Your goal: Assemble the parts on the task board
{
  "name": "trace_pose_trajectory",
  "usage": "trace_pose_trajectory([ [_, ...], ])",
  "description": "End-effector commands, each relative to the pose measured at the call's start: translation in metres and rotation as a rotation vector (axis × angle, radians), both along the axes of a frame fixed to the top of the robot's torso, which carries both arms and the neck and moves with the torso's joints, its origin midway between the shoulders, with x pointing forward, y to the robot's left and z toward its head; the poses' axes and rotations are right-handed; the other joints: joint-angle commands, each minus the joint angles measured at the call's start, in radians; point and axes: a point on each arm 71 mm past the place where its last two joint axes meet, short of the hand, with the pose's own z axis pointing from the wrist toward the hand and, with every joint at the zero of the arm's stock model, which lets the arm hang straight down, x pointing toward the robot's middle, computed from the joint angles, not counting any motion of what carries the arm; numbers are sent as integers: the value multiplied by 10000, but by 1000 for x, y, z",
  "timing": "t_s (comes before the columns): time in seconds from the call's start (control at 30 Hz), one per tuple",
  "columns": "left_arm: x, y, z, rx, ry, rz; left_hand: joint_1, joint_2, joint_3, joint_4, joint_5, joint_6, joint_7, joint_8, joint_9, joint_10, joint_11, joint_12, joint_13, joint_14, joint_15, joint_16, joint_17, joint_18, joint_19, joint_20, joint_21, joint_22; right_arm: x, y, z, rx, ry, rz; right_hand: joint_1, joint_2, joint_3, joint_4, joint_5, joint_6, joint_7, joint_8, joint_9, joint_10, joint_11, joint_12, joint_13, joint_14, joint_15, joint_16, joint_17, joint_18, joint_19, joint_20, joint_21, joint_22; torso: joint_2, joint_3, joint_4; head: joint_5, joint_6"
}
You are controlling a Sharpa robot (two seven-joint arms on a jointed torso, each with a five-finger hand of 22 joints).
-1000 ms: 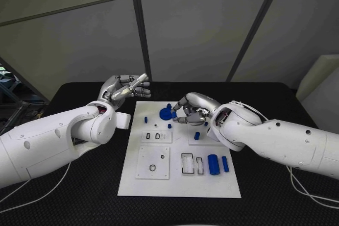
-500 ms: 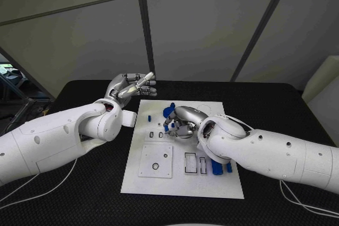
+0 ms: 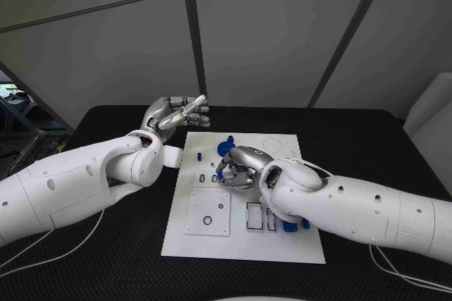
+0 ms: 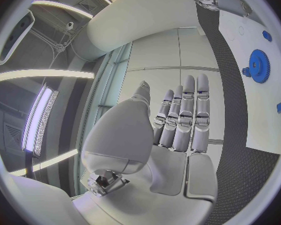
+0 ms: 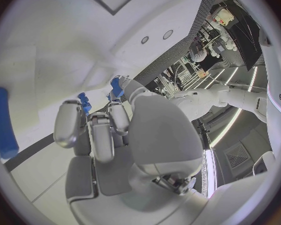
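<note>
On the black bench [image 3: 113,118] the white task board [image 3: 245,245] is laid flat, with small blue parts on it: a gear [image 4: 260,65] near its far end and a long cylinder [image 5: 3,120] nearer the robot. Over the board's middle the right hand [image 3: 238,167] is lowered, its fingers curled around a small blue part [image 5: 116,86]. Beyond the board's left edge the left hand [image 3: 176,115] is raised, fingers straight and close together, nothing held.

You're looking at two bulky, smooth white arms with small dark screw dots along their shells. Thin white cables trail beneath them. The left hand [image 3: 175,115] and right hand [image 3: 238,168] are silver metal with jointed fingers.
</note>
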Motion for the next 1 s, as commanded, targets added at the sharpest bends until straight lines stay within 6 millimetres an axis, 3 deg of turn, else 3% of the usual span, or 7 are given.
trace_pose_trajectory([
  [0.03,0,-2,1,-58,-47,-142,-8,83,-33,-27,-53,41,31,-61,3,13,43,-35,-9,-54,6,-50,11,37,-72,1,-40,-13,1,0,-1,-341,-135,-10,-93,-34,59,-4,15,82,18,51,0,87,3,45,4,958,-55,51,2281,-97,46,-10,13,3,-10,-5,0,-3,-14],
  [1.0,-1,0,2,-48,-35,-137,-14,89,-48,-25,-55,53,26,-62,5,28,39,-36,-7,-49,4,-65,24,38,-71,1,-42,-16,4,2,-7,-1091,67,-11,-287,-194,50,8,-43,-73,71,-26,-40,-27,43,-84,-103,948,-27,30,2242,-81,-2,9,-29,-74,-6,-6,1,14,-94],
])
